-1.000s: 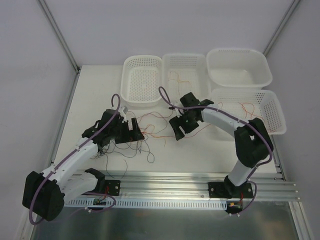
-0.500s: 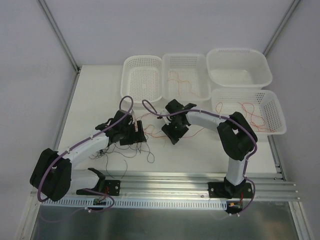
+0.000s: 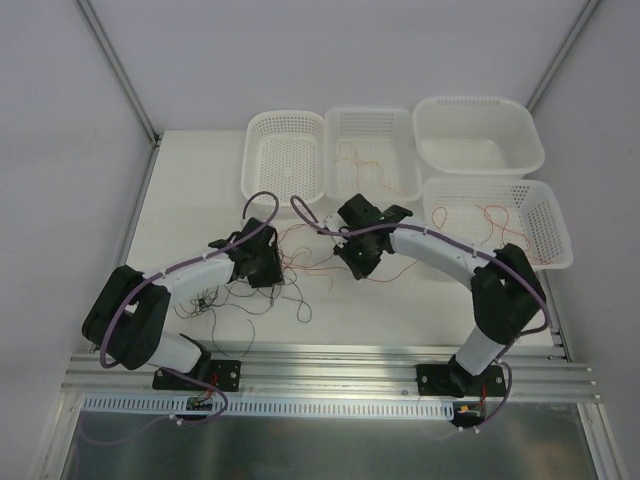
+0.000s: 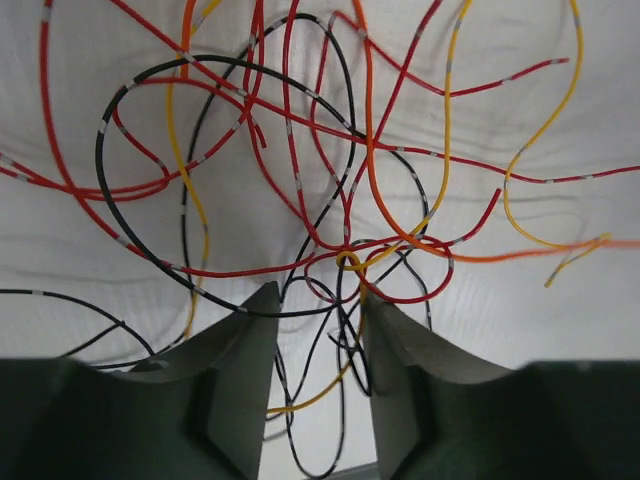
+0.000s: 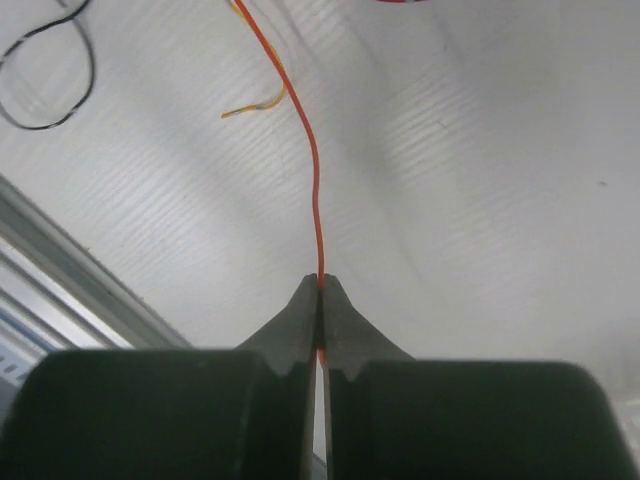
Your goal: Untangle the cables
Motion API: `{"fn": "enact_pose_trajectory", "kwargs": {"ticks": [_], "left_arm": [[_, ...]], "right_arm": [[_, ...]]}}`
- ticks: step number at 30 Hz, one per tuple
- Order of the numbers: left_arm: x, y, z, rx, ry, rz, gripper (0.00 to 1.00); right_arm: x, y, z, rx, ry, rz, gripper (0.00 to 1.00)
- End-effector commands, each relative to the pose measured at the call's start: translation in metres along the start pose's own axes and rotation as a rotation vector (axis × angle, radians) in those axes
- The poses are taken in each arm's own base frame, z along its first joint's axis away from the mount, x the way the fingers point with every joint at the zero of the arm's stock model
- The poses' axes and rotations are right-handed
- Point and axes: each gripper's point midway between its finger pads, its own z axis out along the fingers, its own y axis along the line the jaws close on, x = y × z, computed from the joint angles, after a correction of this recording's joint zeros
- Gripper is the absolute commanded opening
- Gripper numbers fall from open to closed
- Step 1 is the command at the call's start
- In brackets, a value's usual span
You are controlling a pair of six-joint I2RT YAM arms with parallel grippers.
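While cables [image 4: 340, 250] lie tangled, right gripper [image 5: 319, 284] pinches 1.

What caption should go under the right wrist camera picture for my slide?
The right gripper shut on one thin orange wire, white tabletop behind.

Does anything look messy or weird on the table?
Yes. The cables lie in a tangled heap on the table, with red, orange, yellow and black strands crossing over each other and knotted in the middle. The right pincer is shut on one orange strand.
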Motion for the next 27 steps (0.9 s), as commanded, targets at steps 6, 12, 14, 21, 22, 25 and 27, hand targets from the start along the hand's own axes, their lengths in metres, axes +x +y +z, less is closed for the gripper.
{"fn": "enact_pose_trajectory", "kwargs": {"ticks": [6, 12, 14, 21, 22, 25, 27], "left_arm": [[-0.018, 0.010, 0.008, -0.087, -0.050, 0.012, 0.21], [-0.020, 0.036, 0.004, -0.149, -0.047, -0.016, 0.17], [-0.025, 0.046, 0.000, -0.166, -0.062, -0.031, 0.18], [-0.032, 0.057, -0.014, -0.178, -0.089, -0.042, 0.19], [-0.034, 0.056, -0.018, -0.170, -0.099, -0.041, 0.19], [-0.034, 0.053, -0.022, -0.155, -0.102, -0.034, 0.19], [-0.034, 0.050, -0.027, -0.134, -0.109, -0.031, 0.19]], "right_arm": [[-0.012, -0.003, -0.135, 0.135, -0.270, -0.054, 0.01], [-0.015, -0.035, -0.233, 0.247, -0.536, 0.079, 0.01], [-0.017, -0.040, -0.274, 0.287, -0.663, 0.108, 0.01], [0.005, -0.100, -0.349, 0.521, -0.835, 0.338, 0.01], [0.006, -0.109, -0.356, 0.552, -0.851, 0.376, 0.01], [0.017, -0.138, -0.365, 0.621, -0.870, 0.498, 0.01], [0.025, -0.157, -0.365, 0.643, -0.869, 0.575, 0.01]]}}
